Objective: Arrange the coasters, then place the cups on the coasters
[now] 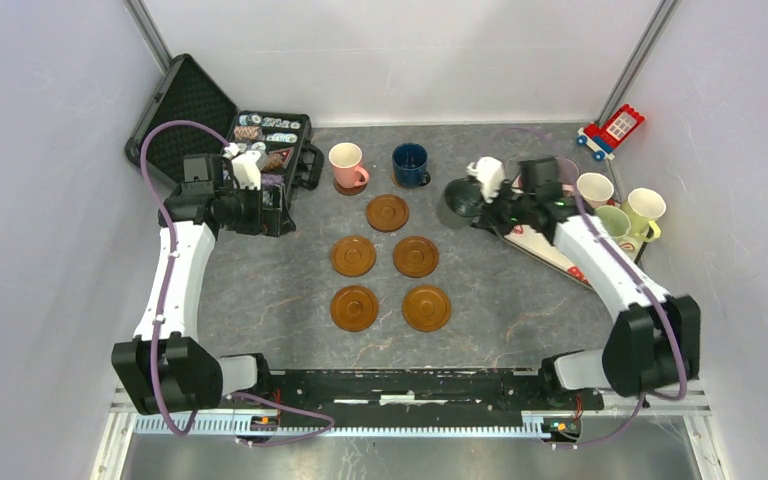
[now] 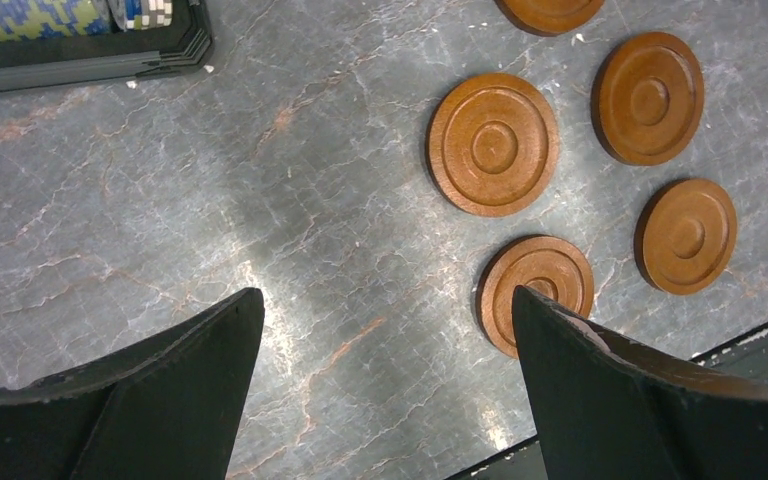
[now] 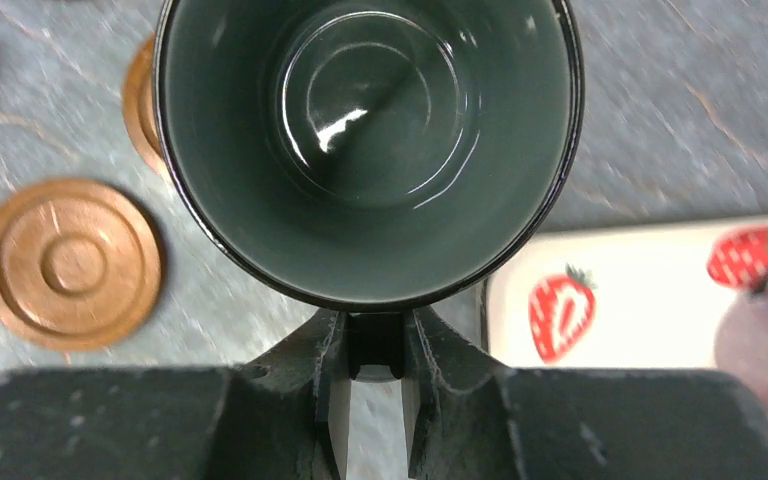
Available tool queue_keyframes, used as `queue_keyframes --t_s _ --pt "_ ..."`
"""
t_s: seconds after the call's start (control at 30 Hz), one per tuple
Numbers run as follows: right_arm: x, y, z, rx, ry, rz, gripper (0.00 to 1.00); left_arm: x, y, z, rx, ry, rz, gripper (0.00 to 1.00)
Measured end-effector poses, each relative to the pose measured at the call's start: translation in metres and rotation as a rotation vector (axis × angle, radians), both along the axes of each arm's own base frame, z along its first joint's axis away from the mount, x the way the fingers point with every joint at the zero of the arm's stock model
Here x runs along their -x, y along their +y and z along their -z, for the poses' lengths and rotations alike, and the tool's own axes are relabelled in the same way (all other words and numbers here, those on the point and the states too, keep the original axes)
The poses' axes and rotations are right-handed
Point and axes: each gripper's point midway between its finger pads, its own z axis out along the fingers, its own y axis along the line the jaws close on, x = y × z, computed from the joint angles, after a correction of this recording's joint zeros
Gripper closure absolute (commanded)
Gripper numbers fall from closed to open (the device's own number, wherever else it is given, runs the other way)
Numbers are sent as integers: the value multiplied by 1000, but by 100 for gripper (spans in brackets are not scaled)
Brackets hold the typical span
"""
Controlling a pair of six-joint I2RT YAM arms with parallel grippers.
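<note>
Right wrist: dark green mug (image 3: 365,150) empty, gripped by right tool (image 3: 375,345) | left tool (image 2: 385,300) spread wide

A: Lot one, coasters (image 2: 493,143): brown wood, ringed, smooth, satin sheen.
B: Entered. Lot two, dark grey-green cup (image 3: 370,140): glazed ceramic, glossy inside.
A: Lot three, table (image 2: 210,250): grey, veined, stone-look, smooth, slight glare.
B: Lot four, tray (image 3: 650,290): white, strawberry print, smooth.

Five coasters (image 1: 387,212) lie mid-table, one behind two pairs; two mugs (image 1: 410,165) stand behind them. Chip case (image 1: 192,100) in the far-left corner, toy (image 1: 612,130) in the far-right. Tray (image 1: 552,254) near the right edge: three mugs (image 1: 646,205) at its right, a fourth mug (image 1: 459,201) at its left end.
</note>
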Motion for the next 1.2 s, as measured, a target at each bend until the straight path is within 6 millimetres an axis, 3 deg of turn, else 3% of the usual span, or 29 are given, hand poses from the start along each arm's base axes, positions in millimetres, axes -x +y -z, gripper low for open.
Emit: queue_keyframes --t_s 0.1,0.23,0.53,0.73,1.2 --pt "-16 44 8 -1 11 -26 100 -3 3 3 -4 17 -23 0" --pt "-30 85 15 11 7 -27 100 -4 5 3 -10 22 -45 0" --pt "-65 156 31 26 -12 -23 100 -7 8 7 -15 37 -68 0" --pt "-82 175 44 52 -13 -19 100 -10 10 7 -18 31 -93 0" --pt "-87 177 60 59 6 7 100 -17 13 8 -25 24 -111 0"
